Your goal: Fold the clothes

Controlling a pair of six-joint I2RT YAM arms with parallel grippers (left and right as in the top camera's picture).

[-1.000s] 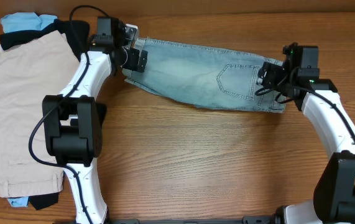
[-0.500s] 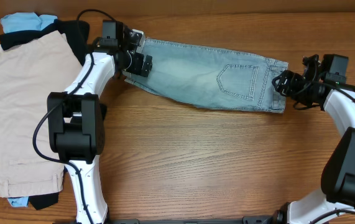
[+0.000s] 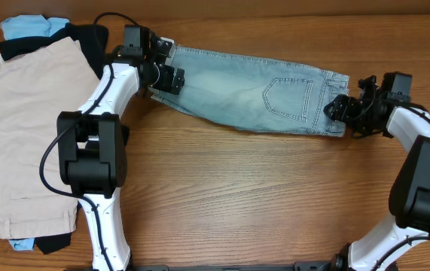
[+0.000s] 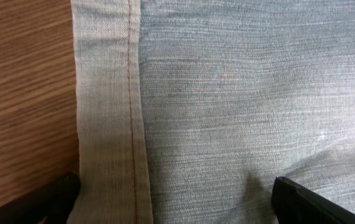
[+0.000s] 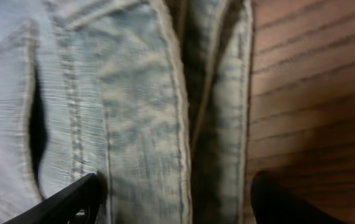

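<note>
Shorts lay flat, fold pending.
Left gripper and right gripper gaped above opposite ends; each needed to pinch the edge beneath.

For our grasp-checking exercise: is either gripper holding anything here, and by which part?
Nothing is held. Both grippers are open: the left gripper over the denim shorts' hem, the right gripper over their waistband.

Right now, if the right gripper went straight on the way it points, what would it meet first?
Probably the denim shorts, at the waistband edge between the fingers of the open right gripper; depth is unclear.
</note>
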